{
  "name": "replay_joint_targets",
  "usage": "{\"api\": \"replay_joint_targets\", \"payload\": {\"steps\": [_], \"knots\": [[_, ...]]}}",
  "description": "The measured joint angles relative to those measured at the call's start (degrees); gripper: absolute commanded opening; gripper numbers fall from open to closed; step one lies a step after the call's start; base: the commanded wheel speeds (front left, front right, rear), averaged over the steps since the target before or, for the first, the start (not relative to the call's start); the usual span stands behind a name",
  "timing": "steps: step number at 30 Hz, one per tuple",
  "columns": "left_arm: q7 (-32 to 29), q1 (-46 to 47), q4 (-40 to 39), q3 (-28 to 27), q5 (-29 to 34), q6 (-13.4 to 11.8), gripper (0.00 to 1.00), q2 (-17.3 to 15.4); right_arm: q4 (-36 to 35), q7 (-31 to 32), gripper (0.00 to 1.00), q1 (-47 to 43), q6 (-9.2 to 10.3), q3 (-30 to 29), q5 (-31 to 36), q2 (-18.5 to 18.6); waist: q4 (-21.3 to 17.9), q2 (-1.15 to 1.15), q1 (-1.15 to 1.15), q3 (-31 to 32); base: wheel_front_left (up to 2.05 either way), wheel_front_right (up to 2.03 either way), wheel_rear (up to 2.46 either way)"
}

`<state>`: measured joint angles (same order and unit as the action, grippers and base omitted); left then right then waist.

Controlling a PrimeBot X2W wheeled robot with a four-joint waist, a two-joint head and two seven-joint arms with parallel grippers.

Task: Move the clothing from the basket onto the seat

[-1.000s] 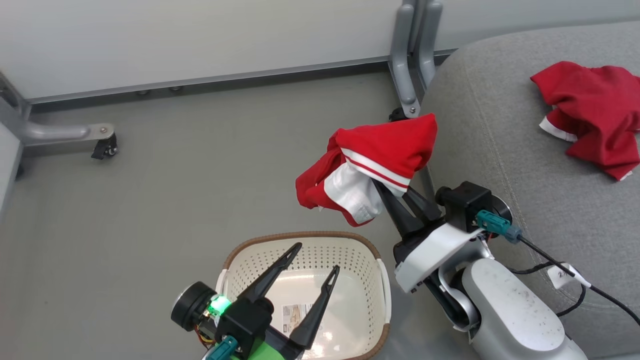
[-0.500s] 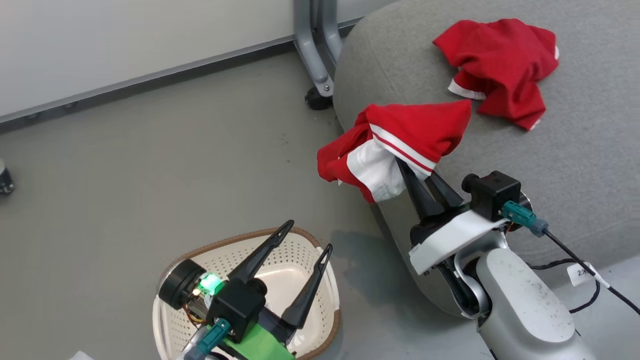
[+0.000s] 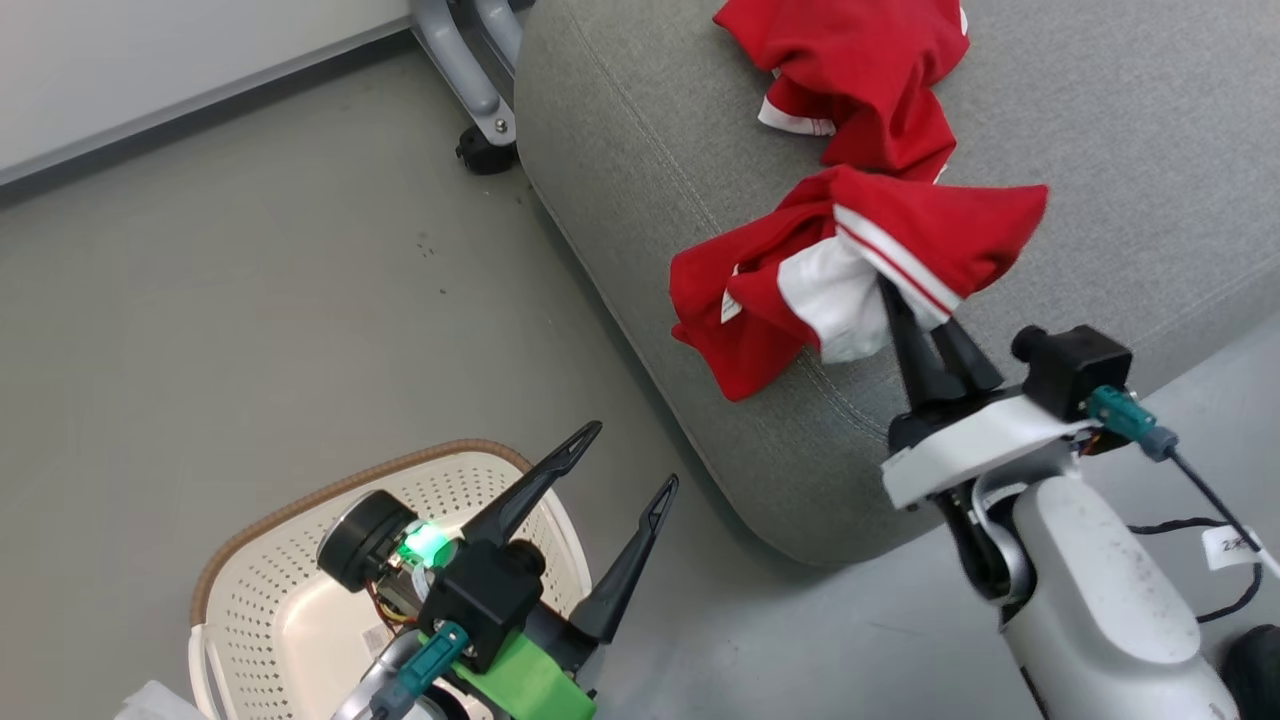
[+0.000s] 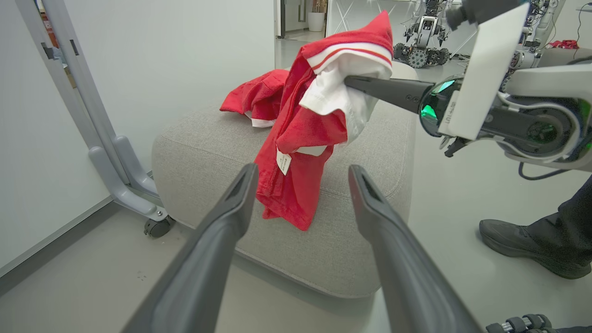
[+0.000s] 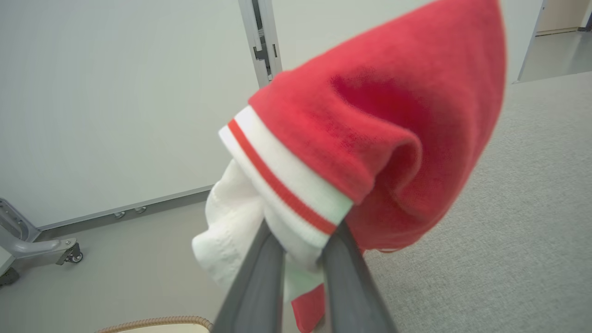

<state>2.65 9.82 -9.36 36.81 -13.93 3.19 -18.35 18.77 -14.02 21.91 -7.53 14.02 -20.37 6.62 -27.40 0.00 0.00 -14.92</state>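
Observation:
My right gripper (image 3: 900,300) is shut on a red and white piece of clothing (image 3: 850,270), which hangs in the air over the near edge of the grey seat (image 3: 640,190). The same garment (image 4: 305,138) dangles in the left wrist view, and its striped cuff (image 5: 296,185) is pinched between the fingers in the right wrist view. Another red garment (image 3: 850,70) lies crumpled further back on the seat. The cream basket (image 3: 300,600) with a brown rim sits on the floor at lower left. My left gripper (image 3: 625,460) stands open above the basket's right side, holding nothing.
A grey wheeled frame leg (image 3: 470,80) stands by the seat's far left corner, against a white wall. A person's dark shoe (image 4: 522,243) rests on the floor to the right of the seat. A black cable (image 3: 1210,500) trails from my right wrist.
The head camera has swung right, so the basket and wall slid left in the picture. The held garment has travelled from beside the seat to over its near edge.

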Motion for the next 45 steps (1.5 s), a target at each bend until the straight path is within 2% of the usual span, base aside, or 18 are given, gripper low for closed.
{"api": "replay_joint_targets", "payload": {"steps": [9,15,22,23,24,25,29,36,45], "knots": [[-1.03,4.04,-2.94,0.94,1.09,0.90,1.00,-0.18,3.89,-0.70,0.00,7.96,0.00,-12.10,0.63,3.16,0.31,0.00,0.00,-5.10,0.00,0.00,0.00],[-1.10,8.06,-4.19,1.70,2.54,1.86,1.00,-0.54,9.21,-0.78,0.00,16.70,0.00,-18.80,1.56,7.76,2.61,0.00,0.00,-9.24,0.00,0.00,0.00],[-1.07,11.75,-5.06,1.60,3.43,2.32,1.00,-1.03,17.97,-0.97,0.00,26.04,0.00,-23.99,2.47,12.33,6.30,0.00,0.01,-14.52,0.00,0.00,0.00],[-1.02,12.06,-5.06,1.59,3.47,2.34,1.00,-1.19,19.38,-0.97,0.20,26.93,0.00,-24.60,2.53,12.56,6.73,0.00,0.01,-15.18,0.00,0.00,0.00],[-0.98,12.48,-5.08,1.67,3.50,2.37,1.00,-1.29,21.20,-0.97,0.54,27.82,0.00,-25.22,3.08,12.99,7.29,0.00,0.01,-16.00,0.00,0.00,0.00],[-0.82,12.84,-5.06,1.71,3.58,2.43,1.00,-1.36,22.71,-0.98,1.00,28.61,0.00,-25.87,3.42,13.23,7.83,0.00,0.01,-16.78,0.00,0.00,0.00],[-0.44,14.01,-4.76,2.00,3.75,2.69,1.00,-1.59,26.96,-1.02,1.00,30.94,0.00,-28.92,4.87,13.49,9.78,0.00,0.01,-19.43,0.00,0.00,0.00],[0.22,14.56,-3.69,2.07,3.71,2.67,1.00,-1.60,27.73,-1.02,1.00,29.85,0.00,-31.85,7.61,11.62,12.13,0.00,0.01,-21.90,0.00,0.00,0.00],[1.02,14.54,-2.23,1.97,3.18,1.60,1.00,-1.25,20.76,-1.03,1.00,21.34,0.00,-32.53,8.54,6.44,11.94,0.00,0.01,-20.40,0.00,0.00,0.00]]}}
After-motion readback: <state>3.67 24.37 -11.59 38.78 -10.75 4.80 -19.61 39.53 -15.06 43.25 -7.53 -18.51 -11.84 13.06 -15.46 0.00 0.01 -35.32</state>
